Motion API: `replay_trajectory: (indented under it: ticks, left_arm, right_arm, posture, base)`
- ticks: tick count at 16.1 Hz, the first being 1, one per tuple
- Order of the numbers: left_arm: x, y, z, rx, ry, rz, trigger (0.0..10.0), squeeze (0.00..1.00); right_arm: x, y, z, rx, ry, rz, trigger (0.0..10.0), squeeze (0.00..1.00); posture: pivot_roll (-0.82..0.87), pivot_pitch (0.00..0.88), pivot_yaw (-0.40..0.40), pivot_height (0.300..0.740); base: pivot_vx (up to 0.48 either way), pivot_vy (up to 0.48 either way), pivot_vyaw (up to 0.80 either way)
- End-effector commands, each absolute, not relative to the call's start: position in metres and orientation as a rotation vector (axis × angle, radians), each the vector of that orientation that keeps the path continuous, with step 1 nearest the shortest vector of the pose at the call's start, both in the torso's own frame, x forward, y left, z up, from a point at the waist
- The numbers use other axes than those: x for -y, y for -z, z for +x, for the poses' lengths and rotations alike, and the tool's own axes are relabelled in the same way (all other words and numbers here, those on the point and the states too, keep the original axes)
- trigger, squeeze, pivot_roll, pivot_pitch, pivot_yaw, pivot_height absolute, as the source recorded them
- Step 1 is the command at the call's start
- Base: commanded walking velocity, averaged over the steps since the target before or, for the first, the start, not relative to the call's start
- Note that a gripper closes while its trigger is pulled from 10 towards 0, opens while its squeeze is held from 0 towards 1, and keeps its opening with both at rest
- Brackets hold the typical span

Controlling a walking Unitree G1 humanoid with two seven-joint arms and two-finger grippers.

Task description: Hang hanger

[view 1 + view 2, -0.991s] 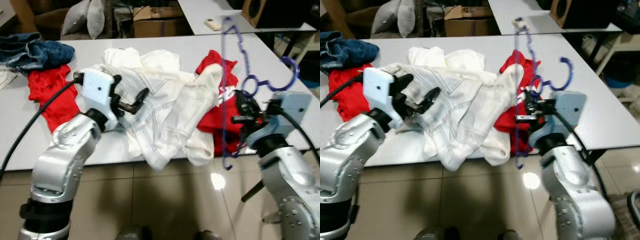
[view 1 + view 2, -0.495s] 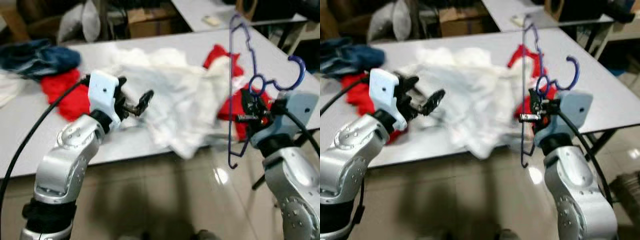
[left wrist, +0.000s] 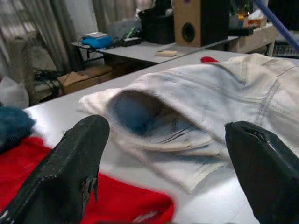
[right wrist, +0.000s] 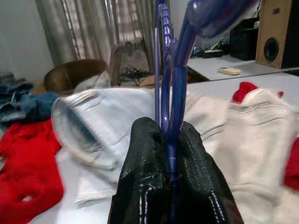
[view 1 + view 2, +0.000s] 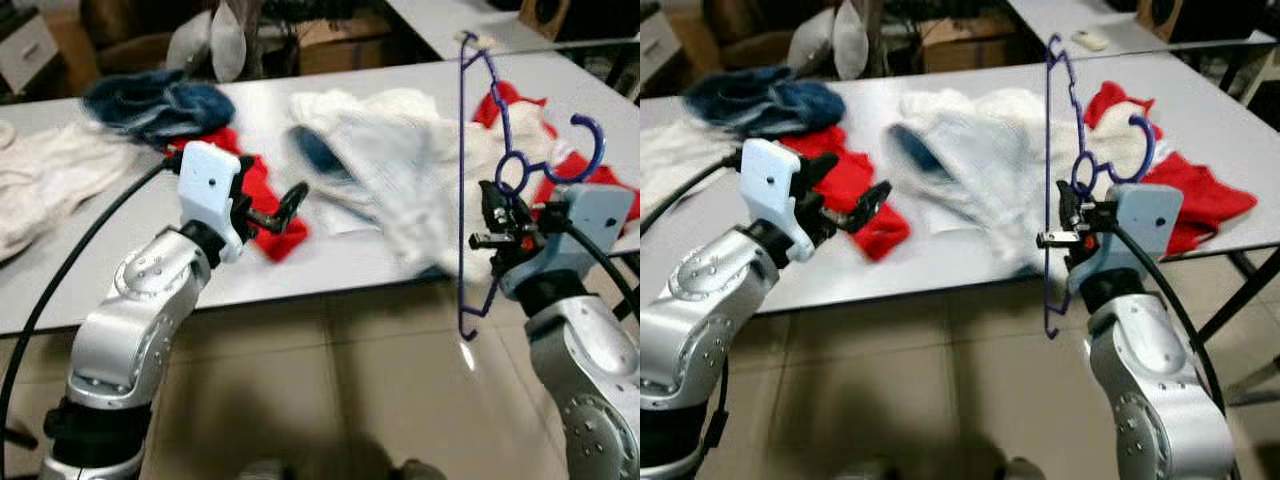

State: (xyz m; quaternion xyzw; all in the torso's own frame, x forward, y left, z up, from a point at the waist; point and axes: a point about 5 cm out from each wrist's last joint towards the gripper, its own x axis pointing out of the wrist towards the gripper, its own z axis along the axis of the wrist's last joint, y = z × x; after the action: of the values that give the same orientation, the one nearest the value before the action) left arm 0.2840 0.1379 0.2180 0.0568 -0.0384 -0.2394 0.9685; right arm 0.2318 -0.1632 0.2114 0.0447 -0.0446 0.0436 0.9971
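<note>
With the view now swung left across the table [image 5: 60,290], the right gripper [image 5: 497,222] still clamps the blue hanger [image 5: 463,180] upright, the left gripper [image 5: 280,208] spread empty.

no text, label, brand or number can be read on anything here.

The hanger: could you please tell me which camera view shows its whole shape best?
The left eye view: the blue hanger stands upright there, hook to lower bar, pinched in the right end effector. The right eye view shows much the same. The right wrist view has just its wire between the black fingers; the left wrist view catches a blue sliver.
</note>
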Motion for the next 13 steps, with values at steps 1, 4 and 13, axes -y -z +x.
replay_trajectory:
  ticks: [1, 4, 13]
  left_arm:
    - [-0.144, -0.215, 0.283, 0.058, 0.461, 0.126, 10.0, 0.00]
    - [-0.146, -0.207, 0.280, 0.033, 0.448, 0.119, 10.0, 0.00]
    - [-0.144, -0.180, 0.276, -0.031, 0.419, 0.078, 10.0, 0.00]
  right_arm:
    - [0.159, -0.211, 0.231, 0.083, -0.107, 0.098, 10.0, 0.00]
    - [0.160, -0.203, 0.231, 0.047, -0.097, 0.103, 10.0, 0.00]
    - [0.157, -0.178, 0.231, -0.079, -0.136, 0.092, 10.0, 0.00]
  posture:
    - [0.02, 0.073, 0.043, 0.740]
    - [0.01, 0.077, 0.034, 0.740]
    - [0.00, 0.063, 0.010, 0.740]
  base:
    - [0.000, 0.390, 0.00]
    - [0.000, 0.389, 0.00]
    - [0.000, 0.292, 0.00]
